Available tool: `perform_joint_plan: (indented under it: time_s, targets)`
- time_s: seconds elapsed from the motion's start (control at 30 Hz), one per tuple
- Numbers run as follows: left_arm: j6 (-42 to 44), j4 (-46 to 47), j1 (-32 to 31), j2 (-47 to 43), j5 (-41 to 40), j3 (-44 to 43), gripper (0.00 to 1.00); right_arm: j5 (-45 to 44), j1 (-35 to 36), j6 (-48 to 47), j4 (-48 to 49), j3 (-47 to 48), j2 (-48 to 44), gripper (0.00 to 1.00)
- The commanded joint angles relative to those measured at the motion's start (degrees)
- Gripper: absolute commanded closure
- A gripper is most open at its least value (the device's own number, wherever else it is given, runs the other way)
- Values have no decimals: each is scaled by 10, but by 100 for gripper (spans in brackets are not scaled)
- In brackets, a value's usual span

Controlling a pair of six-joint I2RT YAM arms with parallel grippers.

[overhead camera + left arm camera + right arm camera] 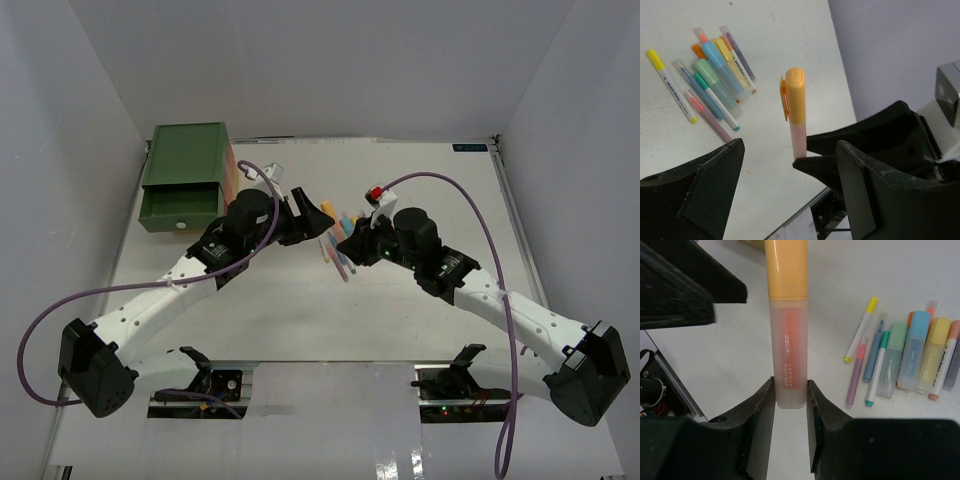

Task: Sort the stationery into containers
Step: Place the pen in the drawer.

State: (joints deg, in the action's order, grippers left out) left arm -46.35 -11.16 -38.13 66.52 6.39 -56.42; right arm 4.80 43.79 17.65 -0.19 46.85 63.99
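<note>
Upright orange-capped highlighter [786, 315] between right tool [789, 390] fingers.

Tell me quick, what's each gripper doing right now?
Left gripper: open, holding nothing.
Right gripper: closed on the orange highlighter, held upright.

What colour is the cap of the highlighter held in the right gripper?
Orange. The highlighter's cap shows best in the right wrist view.

White brand word "deli" running lengthwise on the frosted barrel of the orange-capped highlighter [786, 340], smaller print beneath illegible, barrel lettering on the yellow-tipped pen [671, 85] unreadable, blue label [468, 148] at the bench [400, 320] edge unreadable
</note>
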Motion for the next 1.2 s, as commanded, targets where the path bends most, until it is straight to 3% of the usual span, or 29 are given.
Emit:
perform_joint_plan:
  time_s: [0.0,0.23,0.57,0.7,0.8,0.9,0.97,1.07,1.1,1.17]
  targets:
    - [-2,38,-22,17,-83,-36,16,6,2,14,40,10,-19,92]
    - [-2,54,-54,70,-109,-59,29,-1,3,15,43,5,-24,92]
    - [-16,77,-71,89,-117,-56,61,0,2,25,55,-2,-20,90]
    - [-20,79,-73,86,-121,-53,81,-1,2,27,55,-4,-23,88]
    - [-18,78,-73,80,-128,-50,87,-1,3,27,48,-2,-26,76]
    - [-16,67,-73,65,-160,-46,89,-1,2,24,38,0,-30,52]
    - [-10,54,-72,52,-183,-48,89,-7,2,17,27,-2,-35,43]
    - [-5,12,-62,32,-229,-65,89,-22,2,5,16,-10,-50,21]
    - [-5,-9,-46,25,-235,-69,89,-25,2,1,11,-12,-58,7]
    - [-8,-32,-22,5,-246,-82,87,-29,2,-9,3,-25,-71,3]
